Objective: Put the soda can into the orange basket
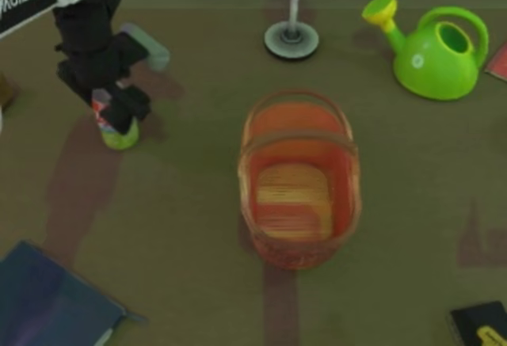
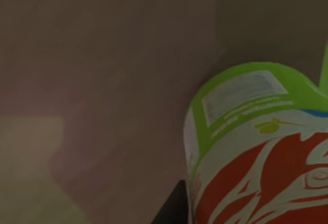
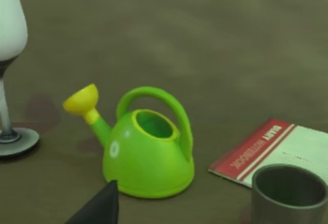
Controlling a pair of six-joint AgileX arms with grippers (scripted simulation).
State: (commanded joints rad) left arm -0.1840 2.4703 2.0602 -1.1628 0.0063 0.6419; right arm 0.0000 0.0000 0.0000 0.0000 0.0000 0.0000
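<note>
Our left pincer (image 1: 113, 116) is pinching the soda can (image 1: 117, 128) well to the left of the orange basket (image 1: 299, 178), with the arm coming down on it from above. In the top view only the can's lime-green end and a strip of red show below the black fingers, so we cannot tell whether it rests on the tabletop (image 1: 182, 227) or hangs just clear of it. The left wrist view shows the can's label at its lower right, which suggests the grip sits high on the body, leaving the lower part free to go into the basket first.

The basket stands open side up, its handle arching across the half nearer the wine glass (image 1: 293, 13). We judge a drop on the side of the handle away from the glass would be safest.

Our right pincer is outside the top view; its camera faces the green watering can (image 3: 146, 152), beyond the basket on the right, so we take that arm as parked and cannot tell its fingers' state.
</note>
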